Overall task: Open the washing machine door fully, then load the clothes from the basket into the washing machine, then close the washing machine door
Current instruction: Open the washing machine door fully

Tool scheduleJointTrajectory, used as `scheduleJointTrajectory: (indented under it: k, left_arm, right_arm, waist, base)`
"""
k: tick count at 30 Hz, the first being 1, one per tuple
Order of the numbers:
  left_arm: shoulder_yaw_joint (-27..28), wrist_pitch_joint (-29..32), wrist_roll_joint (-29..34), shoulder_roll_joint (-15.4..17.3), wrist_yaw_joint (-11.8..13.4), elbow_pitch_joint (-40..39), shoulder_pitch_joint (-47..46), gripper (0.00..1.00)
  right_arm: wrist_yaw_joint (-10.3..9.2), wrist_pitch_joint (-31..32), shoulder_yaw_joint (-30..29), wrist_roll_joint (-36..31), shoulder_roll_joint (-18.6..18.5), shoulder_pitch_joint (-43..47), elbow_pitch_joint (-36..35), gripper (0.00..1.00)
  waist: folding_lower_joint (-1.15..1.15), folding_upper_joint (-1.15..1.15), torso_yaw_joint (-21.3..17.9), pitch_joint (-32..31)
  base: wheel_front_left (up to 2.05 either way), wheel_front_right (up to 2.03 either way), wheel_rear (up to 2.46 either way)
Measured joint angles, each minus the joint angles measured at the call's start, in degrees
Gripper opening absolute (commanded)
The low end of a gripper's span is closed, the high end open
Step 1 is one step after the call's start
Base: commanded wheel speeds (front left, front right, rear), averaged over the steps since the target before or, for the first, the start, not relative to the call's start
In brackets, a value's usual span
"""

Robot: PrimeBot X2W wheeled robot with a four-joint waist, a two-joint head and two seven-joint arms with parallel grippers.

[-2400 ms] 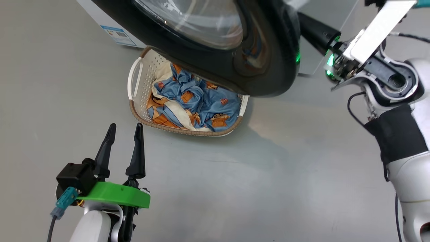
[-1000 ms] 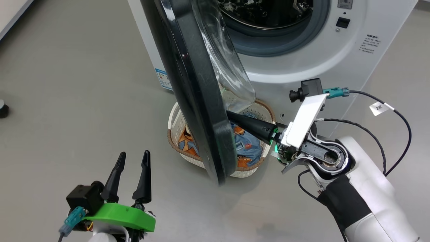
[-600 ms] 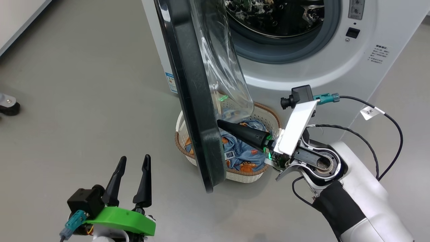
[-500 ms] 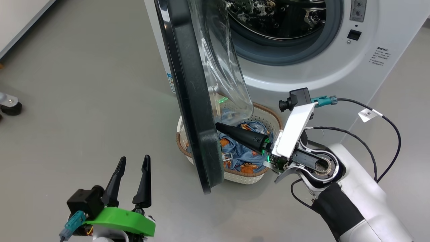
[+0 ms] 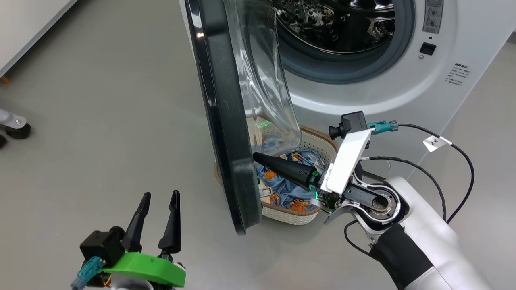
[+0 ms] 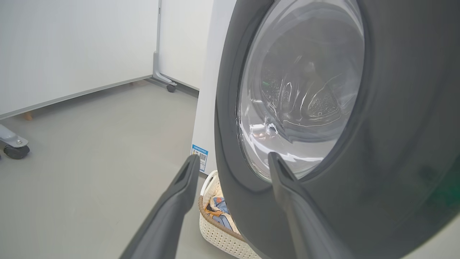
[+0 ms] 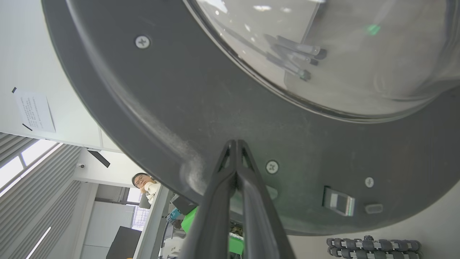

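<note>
Right gripper [image 5: 255, 156], shut, has big round black-rim glass door [image 5: 219, 104] at its tips, prob. to push it wider; left gripper [image 5: 160, 194] open, empty.

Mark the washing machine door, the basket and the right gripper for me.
washing machine door [image 5: 221, 121], head view, on its black rim.
basket [image 5: 286, 215], head view, on its perforated front wall.
right gripper [image 5: 256, 156], head view, at the tips of its shut fingers.
</note>
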Motion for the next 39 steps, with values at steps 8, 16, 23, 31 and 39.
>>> scheduleJointTrajectory:
  k: [8,16,23,31,39]
  left_arm:
    - [2.54,0.0,0.12,0.12,0.0,-0.1,0.61,1.0]
    - [5.23,0.0,1.52,0.14,0.0,-0.09,1.26,1.0]
    - [6.86,0.0,2.8,0.18,0.0,-0.1,2.31,1.0]
    - [8.68,0.0,4.01,0.19,0.0,-0.02,2.48,1.0]
    - [10.44,0.0,5.81,0.19,0.0,0.05,3.54,1.0]
  right_arm:
    - [0.0,-0.55,0.46,0.44,0.21,0.3,-0.03,0.0]
    - [0.0,-1.63,-1.47,-0.62,0.07,0.93,-0.18,0.0]
    - [0.01,-4.05,-2.5,-4.31,-2.96,1.64,-2.77,0.0]
    - [0.01,-11.96,-3.93,-13.49,-8.67,2.19,-7.86,1.0]
    - [0.01,-23.99,-4.11,-24.39,-16.39,5.8,-11.38,1.0]
  waist:
    - [0.0,0.0,-0.67,-0.83]
    - [0.0,0.0,-2.97,-2.08]
    - [0.0,0.0,-5.59,-3.13]
    - [0.0,0.0,-8.88,-4.14]
    - [0.0,0.0,-12.14,-4.98]
  base:
    - [0.0,0.0,0.0]
    - [0.0,0.0,0.0]
    - [0.0,0.0,0.0]
    - [0.0,0.0,0.0]
    - [0.0,0.0,0.0]
